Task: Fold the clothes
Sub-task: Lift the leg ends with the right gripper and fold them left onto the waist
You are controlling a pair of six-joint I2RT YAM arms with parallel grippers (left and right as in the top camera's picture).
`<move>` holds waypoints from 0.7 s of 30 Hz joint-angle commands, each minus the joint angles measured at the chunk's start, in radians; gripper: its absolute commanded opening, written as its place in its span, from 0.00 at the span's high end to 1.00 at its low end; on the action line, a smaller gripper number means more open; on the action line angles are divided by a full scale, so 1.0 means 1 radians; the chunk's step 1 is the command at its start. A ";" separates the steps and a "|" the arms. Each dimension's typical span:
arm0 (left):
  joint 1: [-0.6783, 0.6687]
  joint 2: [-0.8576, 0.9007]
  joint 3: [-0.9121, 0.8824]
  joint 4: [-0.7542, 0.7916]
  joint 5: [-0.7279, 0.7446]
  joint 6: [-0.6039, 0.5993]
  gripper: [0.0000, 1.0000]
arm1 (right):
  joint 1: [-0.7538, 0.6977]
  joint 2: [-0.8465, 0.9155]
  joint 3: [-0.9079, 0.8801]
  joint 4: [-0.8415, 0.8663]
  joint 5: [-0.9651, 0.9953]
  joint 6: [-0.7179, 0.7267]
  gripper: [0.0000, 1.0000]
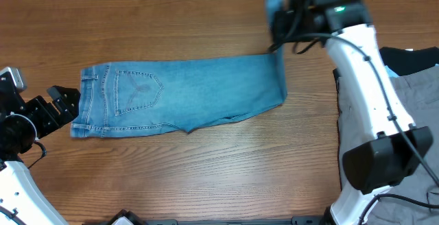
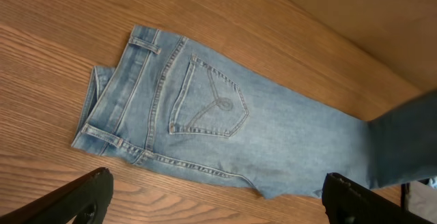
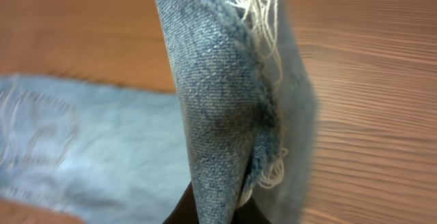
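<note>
Overhead: jeans across table, frayed hem in right hand

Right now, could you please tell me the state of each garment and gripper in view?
jeans: folded lengthwise, pocket side up, one end lifted.
right gripper: shut on the jeans' frayed hem.
left gripper: open, empty, beside the waistband.
grey trousers: lying loose, right edge.
black top: lying loose, partly out of frame.
</note>
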 commanded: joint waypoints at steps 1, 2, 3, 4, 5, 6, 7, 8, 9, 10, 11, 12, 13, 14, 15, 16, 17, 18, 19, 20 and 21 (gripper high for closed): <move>-0.003 -0.005 0.015 -0.004 0.015 -0.033 0.00 | 0.122 -0.008 0.006 0.023 -0.013 -0.006 0.96; -0.003 -0.005 0.017 -0.004 0.016 -0.041 0.00 | 0.153 -0.008 0.006 0.041 -0.032 -0.006 0.96; 0.000 -0.005 0.027 -0.006 0.016 -0.050 0.00 | 0.194 -0.008 0.006 0.072 -0.056 0.002 0.96; 0.002 -0.005 0.038 -0.008 0.018 -0.053 0.00 | 0.214 -0.008 0.006 0.092 -0.060 0.023 0.96; 0.004 -0.005 0.058 -0.015 0.019 -0.061 0.00 | 0.245 -0.006 0.006 0.123 -0.060 0.061 0.96; 0.007 -0.005 0.085 -0.029 0.019 -0.071 0.00 | 0.269 -0.005 0.006 0.151 -0.060 0.086 0.96; 0.010 -0.005 0.123 -0.042 0.019 -0.085 0.00 | 0.297 -0.002 0.006 0.194 -0.060 0.109 0.96; 0.011 -0.005 0.159 -0.055 0.020 -0.087 0.00 | 0.317 0.002 0.006 0.221 -0.060 0.126 0.96; 0.013 -0.005 0.194 -0.066 0.023 -0.092 0.00 | 0.341 0.006 0.006 0.257 -0.060 0.149 0.96; 0.013 -0.005 0.229 -0.078 0.024 -0.103 0.00 | 0.372 0.014 0.006 0.310 -0.060 0.185 0.96; 0.013 -0.005 0.272 -0.089 0.027 -0.116 0.00 | 0.385 0.019 0.006 0.332 -0.060 0.202 0.96; 0.013 -0.005 0.315 -0.103 0.035 -0.133 0.00 | 0.408 0.029 0.006 0.377 -0.060 0.234 0.96; 0.012 -0.005 0.366 -0.122 0.065 -0.157 0.00 | 0.442 0.049 0.006 0.443 -0.060 0.280 0.96; 0.012 -0.005 0.388 -0.134 0.085 -0.157 0.00 | 0.459 0.063 0.006 0.476 -0.060 0.305 0.96; 0.012 -0.005 0.415 -0.150 0.111 -0.158 0.00 | 0.487 0.089 0.006 0.523 -0.062 0.345 0.96; 0.012 -0.005 0.429 -0.160 0.116 -0.158 0.00 | 0.506 0.106 0.006 0.553 -0.069 0.363 0.96; 0.012 -0.005 0.438 -0.167 0.116 -0.158 0.00 | 0.529 0.132 0.006 0.589 -0.087 0.367 0.96; 0.012 -0.005 0.441 -0.171 0.116 -0.157 0.00 | 0.557 0.158 0.006 0.624 -0.100 0.370 0.96; 0.012 -0.005 0.441 -0.174 0.116 -0.157 0.00 | 0.577 0.177 0.006 0.645 -0.101 0.370 0.96; 0.012 -0.005 0.441 -0.180 0.116 -0.157 0.00 | 0.605 0.207 0.006 0.668 -0.101 0.370 0.96; 0.012 -0.005 0.441 -0.185 0.117 -0.157 0.00 | 0.616 0.220 0.006 0.679 -0.101 0.370 0.96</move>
